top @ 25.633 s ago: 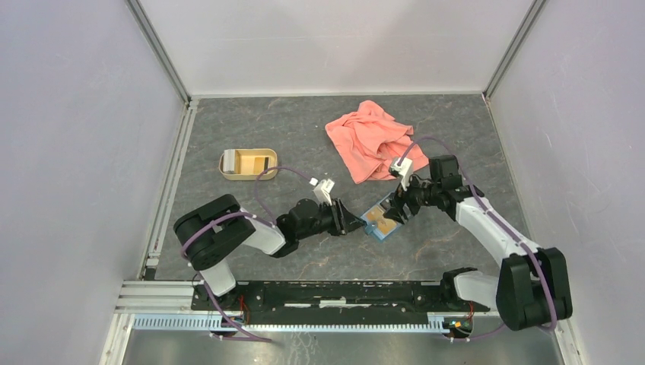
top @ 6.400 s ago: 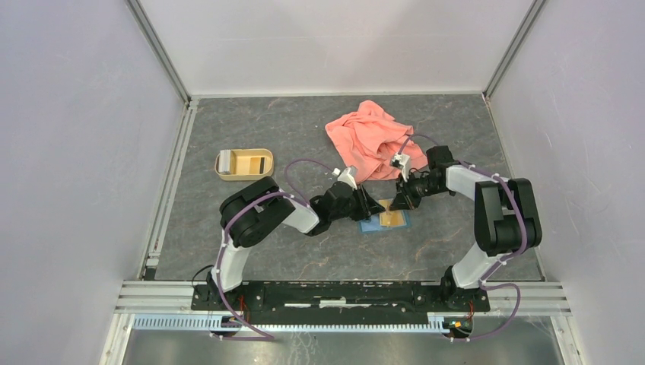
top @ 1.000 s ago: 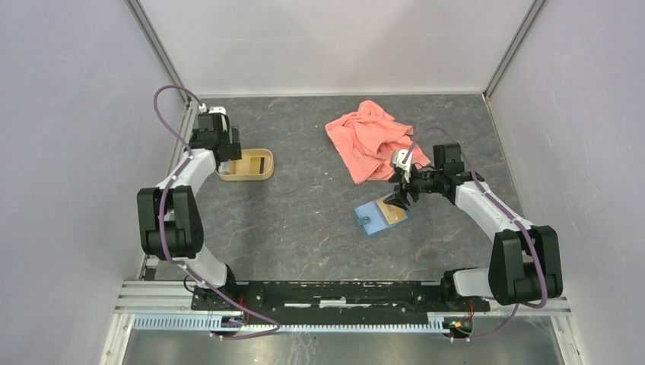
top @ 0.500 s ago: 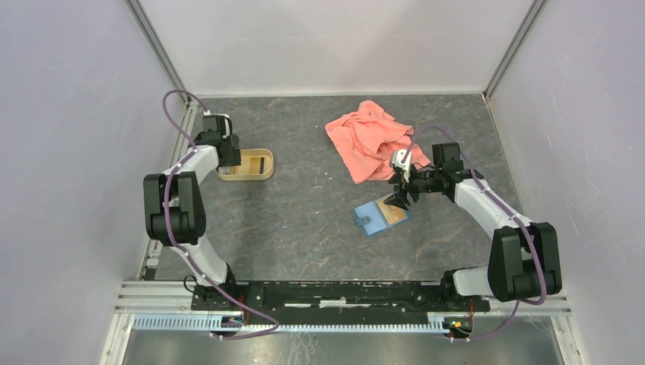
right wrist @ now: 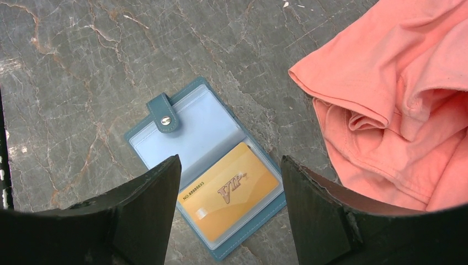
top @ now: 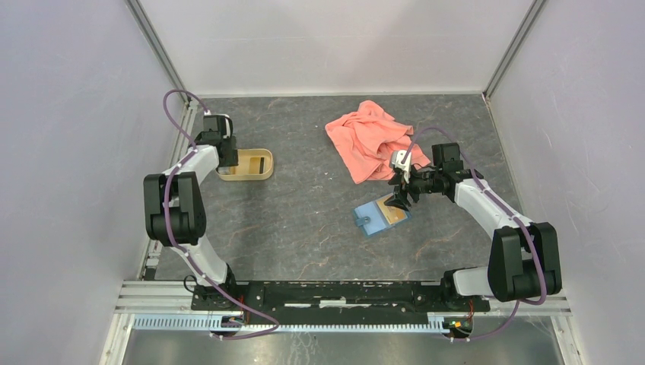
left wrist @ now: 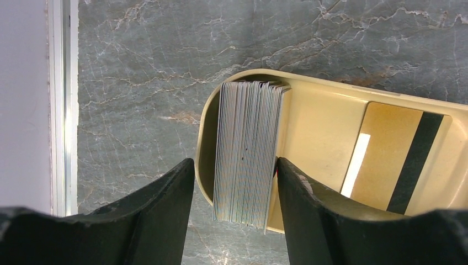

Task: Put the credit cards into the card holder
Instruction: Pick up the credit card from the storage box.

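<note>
The card holder (right wrist: 193, 132), a teal wallet with a snap tab, lies open and flat on the surface well to the right of the tan tray (left wrist: 309, 80), with one orange "VIP" card (right wrist: 229, 193) in its clear pocket. Inside the tray, a thick stack of pale cards (left wrist: 245, 149) stands on edge at the left end. A gold card (left wrist: 392, 160) with a black stripe lies flat beside the stack.
</note>
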Available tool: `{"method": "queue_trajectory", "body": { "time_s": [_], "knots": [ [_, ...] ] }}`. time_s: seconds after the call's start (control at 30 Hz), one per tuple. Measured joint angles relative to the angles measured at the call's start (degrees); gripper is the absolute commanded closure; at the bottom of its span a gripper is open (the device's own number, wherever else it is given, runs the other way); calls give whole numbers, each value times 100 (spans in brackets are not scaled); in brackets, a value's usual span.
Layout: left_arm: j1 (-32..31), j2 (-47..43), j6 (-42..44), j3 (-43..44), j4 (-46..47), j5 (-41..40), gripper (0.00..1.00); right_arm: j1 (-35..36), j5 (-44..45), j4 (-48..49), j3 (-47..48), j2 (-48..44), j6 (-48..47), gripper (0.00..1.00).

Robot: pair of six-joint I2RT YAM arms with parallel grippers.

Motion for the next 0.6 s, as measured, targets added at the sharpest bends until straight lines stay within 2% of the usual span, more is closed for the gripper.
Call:
{"method": "queue_trajectory", "body": {
  "time_s": [0.3,0.5,0.6],
  "knots": [
    [2,-140,0,4,-9,-11,38,0,0,-4,9,0,-2,27],
    [0,-142,0,17,-11,28,50,0,0,-44,9,2,-13,27],
    [2,-142,0,31,-15,76,52,0,0,-46,9,2,-22,27]
  ]
}}
